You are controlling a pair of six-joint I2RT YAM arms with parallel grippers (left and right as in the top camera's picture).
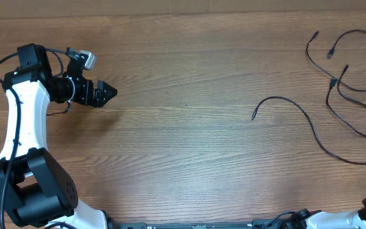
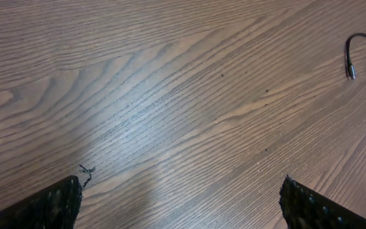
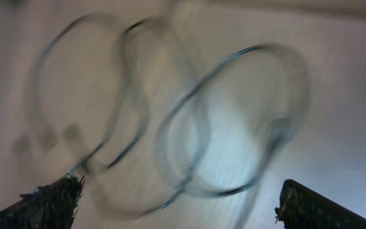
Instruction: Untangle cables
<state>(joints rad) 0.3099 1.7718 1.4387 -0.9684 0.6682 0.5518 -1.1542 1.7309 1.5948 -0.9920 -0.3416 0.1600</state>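
From the overhead view, my left end effector (image 1: pixel 108 92) sits at the left side of the worktop (image 1: pixel 183 57), pointing right. Its wrist camera shows the two fingertips (image 2: pixel 56 203) spread wide at the bottom corners with only bare wood grain between them, so it is open and holding nothing.

The cables (image 1: pixel 333 81) lie at the far right of the worktop, well apart from that end effector. Most of them form a loose cluster of loops in the upper right corner, with several strands crossing one another and running off the right edge. One long cable (image 1: pixel 278 97) reaches out from the group toward the middle of the worktop. It arcs up and over, and its free plug end (image 1: pixel 253 117) points down and left. This is the piece nearest my left end effector, though a broad stretch of worktop separates them. In the left wrist view that silver-tipped plug shows in the upper right corner, far ahead of the fingers.

The right end effector (image 3: pixel 180 194) is outside the overhead view. Its wrist picture is heavily blurred. The fingertips stand wide apart at the bottom corners with nothing between them, so I read it as open. Smeared cable loops (image 3: pixel 199 79) fill the view beyond the fingers. One strand passes close to the finger (image 3: pixel 53 197) at the frame's left, and I cannot tell whether it touches.
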